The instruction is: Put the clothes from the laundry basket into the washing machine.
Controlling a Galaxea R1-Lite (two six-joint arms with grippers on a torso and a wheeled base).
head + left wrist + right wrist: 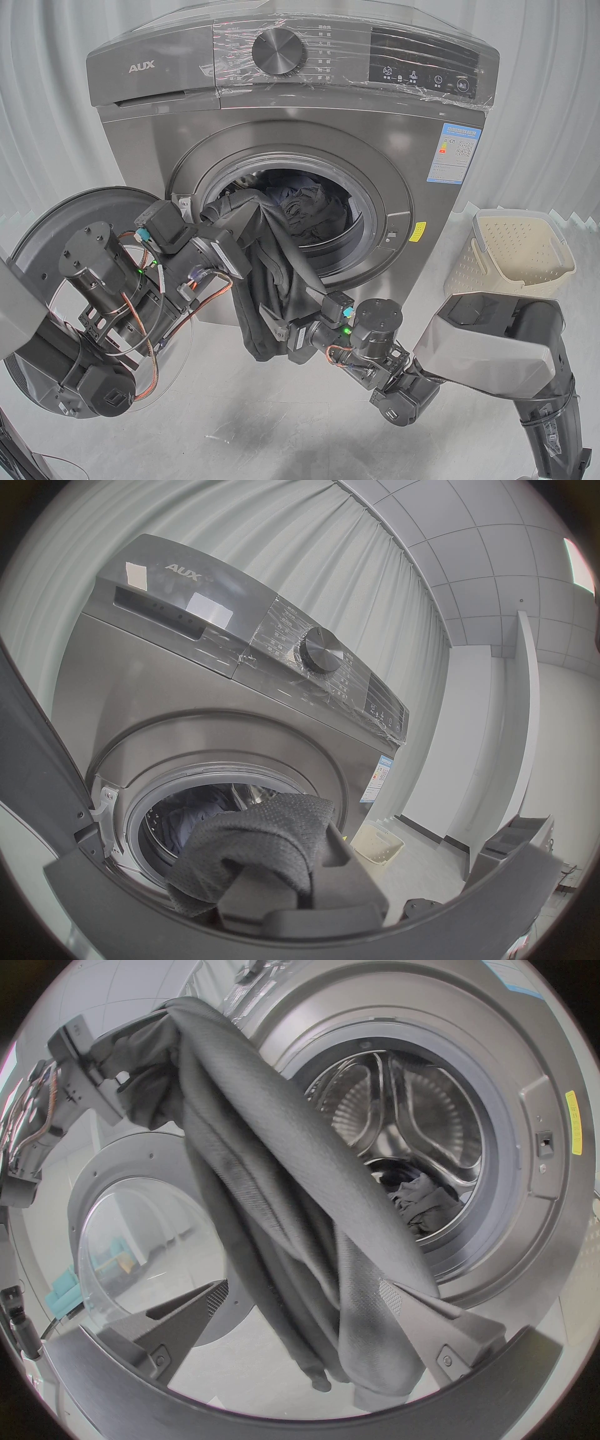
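Dark grey knit garment [275, 275] droops from clenched left fingers [350, 880], right fingers [181, 1316] spread

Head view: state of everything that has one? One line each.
washing machine door: open.
drum: partly loaded with dark clothes.
dark garment: hanging in front of the opening, not yet inside.
left tool: shut on the garment's top end.
right tool: open, lower cloth hanging between the fingers.
laundry basket: upright, looks empty.
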